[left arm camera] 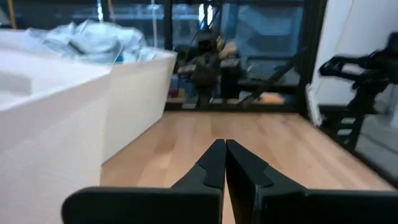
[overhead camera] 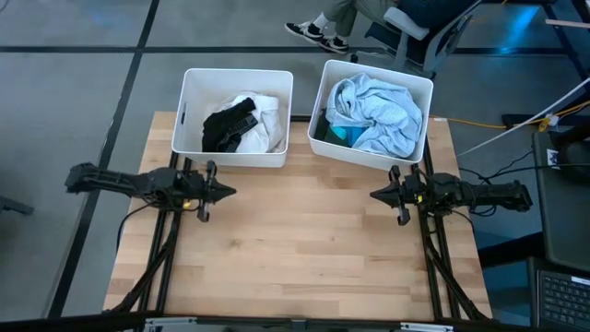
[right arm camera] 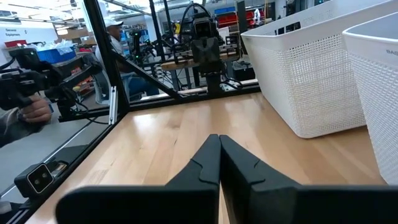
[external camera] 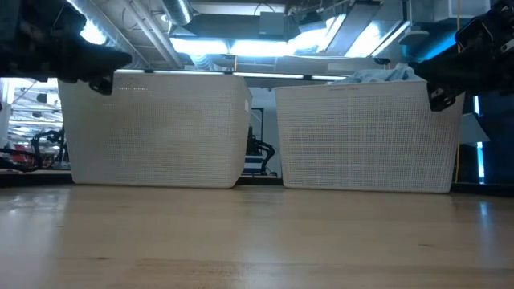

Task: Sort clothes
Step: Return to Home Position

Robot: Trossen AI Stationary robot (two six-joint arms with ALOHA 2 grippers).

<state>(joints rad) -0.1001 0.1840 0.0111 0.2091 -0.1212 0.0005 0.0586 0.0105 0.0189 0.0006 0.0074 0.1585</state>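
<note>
The clothes lie in two white bins at the table's far side. The left bin [overhead camera: 238, 74] holds a white garment [overhead camera: 267, 115] and a black one [overhead camera: 229, 127]. The right bin [overhead camera: 378, 72] holds a heaped pale blue garment [overhead camera: 383, 111] over a teal one [overhead camera: 336, 135]. My left gripper [overhead camera: 230, 192] hovers shut in front of the left bin, pointing level toward the table's middle, fingertips together [left arm camera: 224, 147]. My right gripper [overhead camera: 373, 195] hovers shut in front of the right bin, pointing level at the left one [right arm camera: 219, 138]. Neither holds anything.
Bare wooden tabletop [overhead camera: 295, 244] lies between and in front of the two arms. A seated person's shoes [overhead camera: 318, 33] show beyond the far edge, and a person's hand [right arm camera: 31, 113] shows off the table's side. Cables [overhead camera: 516, 124] run at the right.
</note>
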